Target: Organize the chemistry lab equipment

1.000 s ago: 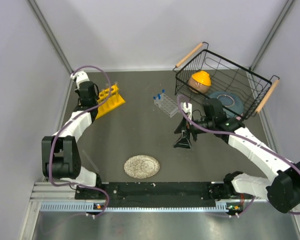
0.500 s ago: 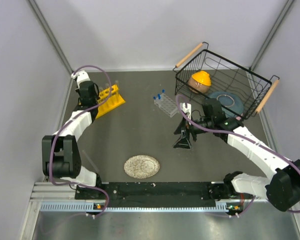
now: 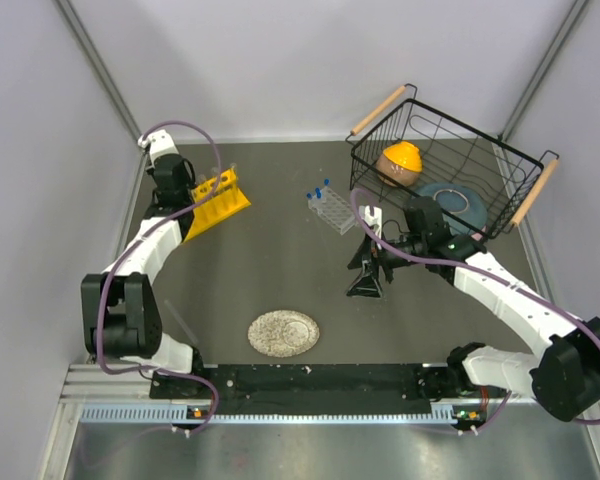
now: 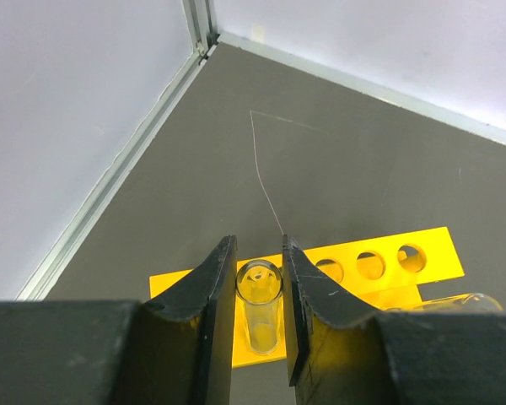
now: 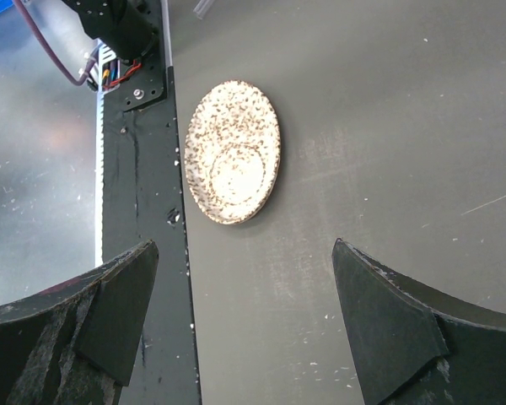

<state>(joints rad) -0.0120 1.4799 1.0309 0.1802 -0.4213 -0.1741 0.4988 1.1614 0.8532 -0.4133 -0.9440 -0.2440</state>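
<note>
One test tube (image 4: 260, 316) is standing upright over one end of the yellow rack (image 4: 379, 266), its long axis aiming down into it. The left gripper (image 4: 258, 257) is clasping the tube, while the right gripper (image 5: 244, 253) is hanging spread, well apart from the rack.

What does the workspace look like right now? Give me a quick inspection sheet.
Surface: dark table, faint scratches.
Job's things: yellow rack far left; test tube upright at its end, seating unclear; clear rack with blue-capped vials mid-table.
Clutter: speckled disc near the bases; wire basket far right, holding an orange item and a blue dish.
Hands: left hand shut on the test tube; right hand open, empty, above bare table.
Cables: purple cable loops along each arm.
Surroundings: grey walls; metal rail at near edge.
</note>
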